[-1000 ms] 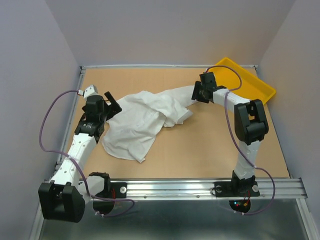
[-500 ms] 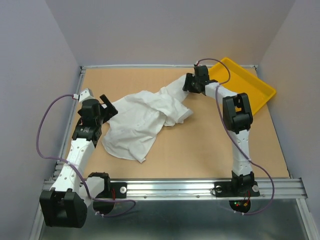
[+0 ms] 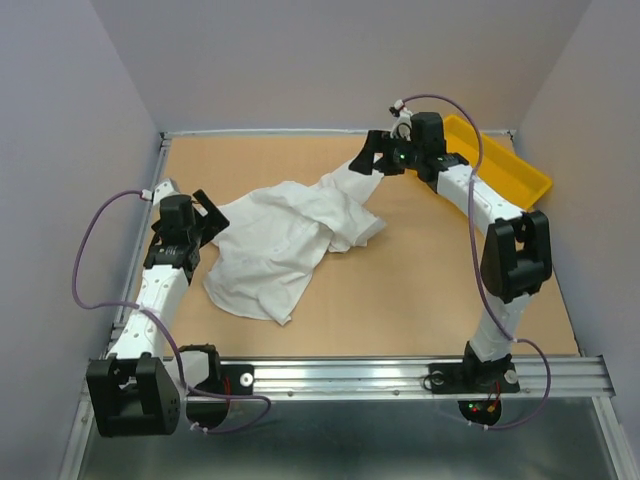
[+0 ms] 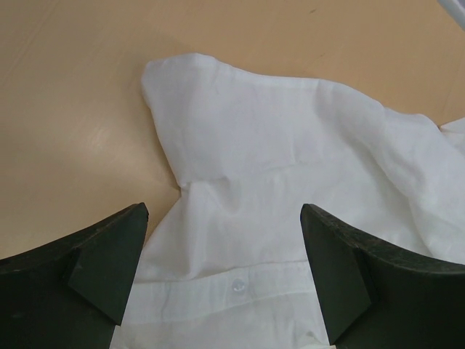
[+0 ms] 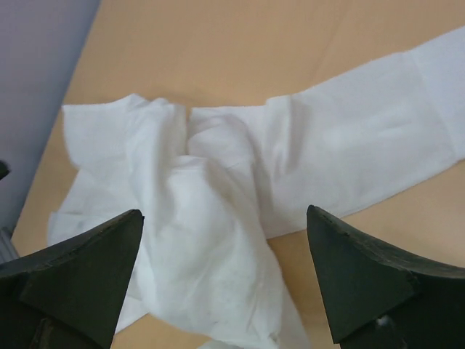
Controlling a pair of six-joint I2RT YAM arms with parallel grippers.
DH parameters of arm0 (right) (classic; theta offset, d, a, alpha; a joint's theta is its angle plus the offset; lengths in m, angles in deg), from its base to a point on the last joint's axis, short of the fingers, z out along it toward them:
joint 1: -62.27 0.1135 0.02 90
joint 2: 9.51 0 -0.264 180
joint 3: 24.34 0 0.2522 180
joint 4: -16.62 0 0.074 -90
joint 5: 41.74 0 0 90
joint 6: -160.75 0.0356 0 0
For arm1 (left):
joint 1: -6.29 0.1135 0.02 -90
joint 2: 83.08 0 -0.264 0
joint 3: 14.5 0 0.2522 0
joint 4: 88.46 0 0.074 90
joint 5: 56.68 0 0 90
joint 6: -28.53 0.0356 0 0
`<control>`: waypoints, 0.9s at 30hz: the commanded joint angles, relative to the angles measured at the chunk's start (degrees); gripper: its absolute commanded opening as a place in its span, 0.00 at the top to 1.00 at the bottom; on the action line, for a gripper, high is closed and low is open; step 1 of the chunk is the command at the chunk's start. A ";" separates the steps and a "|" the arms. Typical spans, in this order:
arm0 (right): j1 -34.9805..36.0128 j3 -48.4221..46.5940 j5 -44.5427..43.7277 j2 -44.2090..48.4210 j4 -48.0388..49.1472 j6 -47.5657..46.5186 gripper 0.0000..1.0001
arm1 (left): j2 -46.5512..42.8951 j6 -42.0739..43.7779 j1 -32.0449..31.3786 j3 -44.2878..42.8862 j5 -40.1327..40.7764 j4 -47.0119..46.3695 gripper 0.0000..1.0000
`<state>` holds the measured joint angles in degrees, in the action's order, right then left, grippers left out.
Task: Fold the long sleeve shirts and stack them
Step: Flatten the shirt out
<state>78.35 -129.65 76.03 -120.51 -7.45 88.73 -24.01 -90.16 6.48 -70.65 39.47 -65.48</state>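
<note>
A tan tabletop (image 3: 400,290) lies between pale walls. On the left, the left end effector (image 3: 212,215) hovers with its fingers spread wide and empty over the edge of the crumpled white shirt (image 3: 280,240). One sleeve stretches rightward to just under the right end effector (image 3: 378,158), whose fingers are likewise apart and hold nothing. To its right sits a yellow tray (image 3: 510,175).

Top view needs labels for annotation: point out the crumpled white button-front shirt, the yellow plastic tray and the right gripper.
crumpled white button-front shirt (image 3: 275,245), top view, bunched middle.
yellow plastic tray (image 3: 520,180), top view, bare right end.
right gripper (image 3: 369,160), top view, between open fingertips.
</note>
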 commanded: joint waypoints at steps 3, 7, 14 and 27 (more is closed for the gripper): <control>4.40 10.76 9.41 8.07 1.16 -1.10 0.01 | 4.73 -2.07 4.90 -2.61 -1.66 -1.91 0.01; 7.47 16.74 5.47 11.42 1.08 -2.33 0.01 | 9.39 -3.74 8.68 -3.13 -3.78 -4.11 0.01; 10.29 23.95 -7.28 17.39 1.16 -6.46 0.01 | 18.09 -4.80 10.27 -6.73 -7.63 -6.75 0.03; 8.71 22.47 -10.83 17.40 1.16 -9.10 0.03 | 31.63 -4.54 10.27 -12.45 -10.46 -7.89 0.17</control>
<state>87.79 -104.97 61.10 -101.58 -7.86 81.36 6.59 -94.88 16.64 -80.12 30.29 -72.02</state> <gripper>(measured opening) 0.980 0.849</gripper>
